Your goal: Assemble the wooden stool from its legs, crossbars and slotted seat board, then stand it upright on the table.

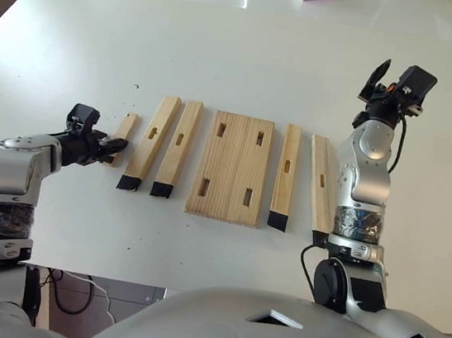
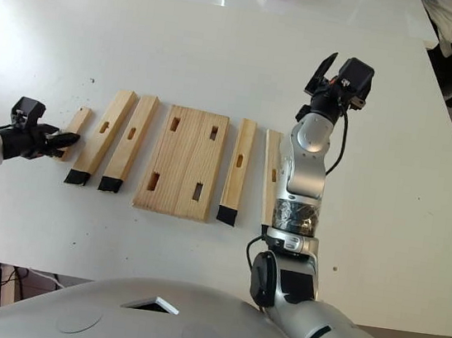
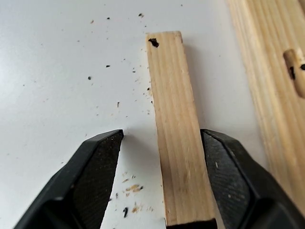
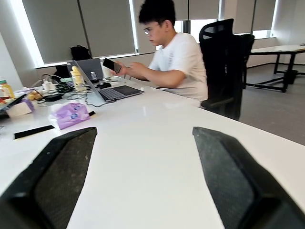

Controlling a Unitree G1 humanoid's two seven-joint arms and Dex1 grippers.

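Left gripper [image 3: 162,135], jaws released, straddles the short pale wooden crossbar [image 3: 177,119] at the left — centre, then clench squarely; right gripper [image 4: 144,130] likewise released.

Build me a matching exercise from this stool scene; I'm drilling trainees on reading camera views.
Things:
1. seat board
2. short crossbar
3. right gripper

States:
A. raised above the table, open, holding nothing
B. lying flat in the middle of the row of parts
C. lying between the open fingers of the left gripper

Pairs: 1-B, 2-C, 3-A.
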